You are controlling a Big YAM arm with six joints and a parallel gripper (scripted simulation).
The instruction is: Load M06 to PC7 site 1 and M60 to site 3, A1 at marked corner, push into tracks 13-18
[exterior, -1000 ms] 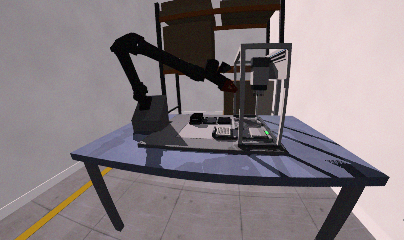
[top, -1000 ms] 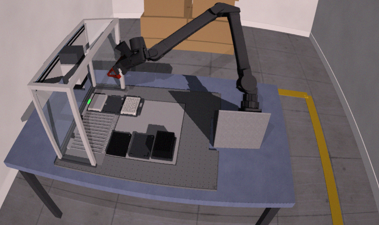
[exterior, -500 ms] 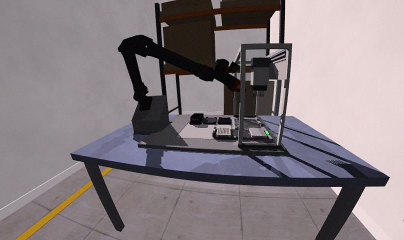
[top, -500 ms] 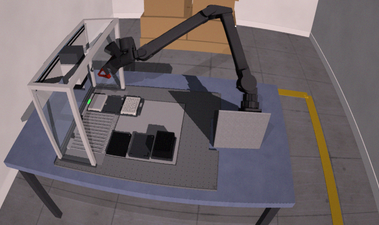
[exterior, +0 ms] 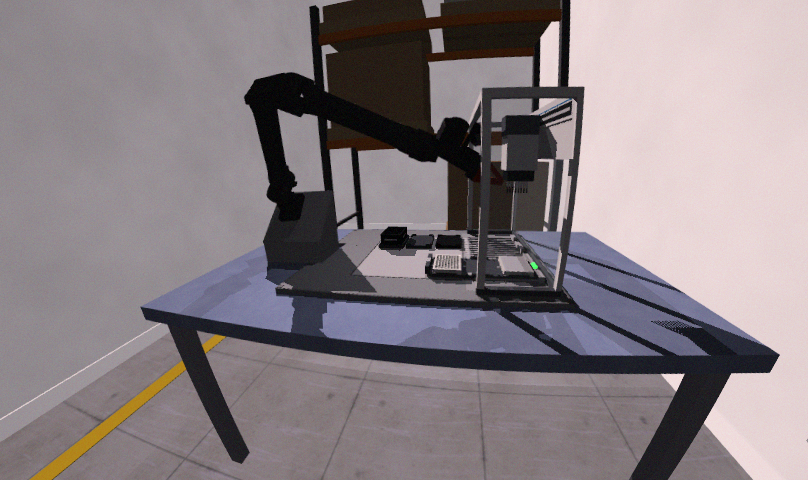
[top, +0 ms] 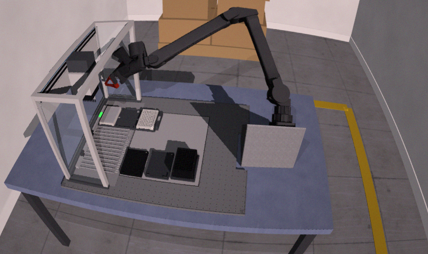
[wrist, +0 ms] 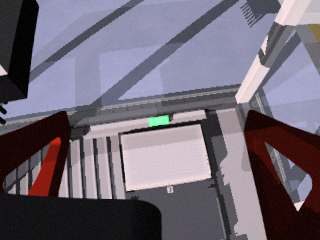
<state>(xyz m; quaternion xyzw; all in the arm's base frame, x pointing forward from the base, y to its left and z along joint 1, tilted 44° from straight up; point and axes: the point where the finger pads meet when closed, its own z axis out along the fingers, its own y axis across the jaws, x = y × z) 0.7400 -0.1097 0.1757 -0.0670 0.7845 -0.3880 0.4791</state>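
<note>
The carrier PC7 (top: 129,117) lies in the rails (top: 107,143) at their far end, and a green lamp (top: 100,114) is lit behind it. The pale 384-well plate M60 (top: 109,115) sits on the site nearest the lamp. The white 96-well plate M06 (top: 147,119) sits on the site at the handle end, and the dark middle site (wrist: 180,216) is empty. The black deep-well block M09 (top: 184,163) stands on its nest. My gripper (top: 110,82) is open and empty, high above the carrier beside the frame's far post. In the wrist view its red fingers frame M60 (wrist: 164,156) and the lamp (wrist: 159,120).
The instrument's frame (top: 83,94) with glass sides stands over the rails, and its dark head (top: 80,61) hangs close to my wrist. Two empty nests (top: 146,163) lie beside M09. A grey panel (top: 271,146) stands in front of the arm's base.
</note>
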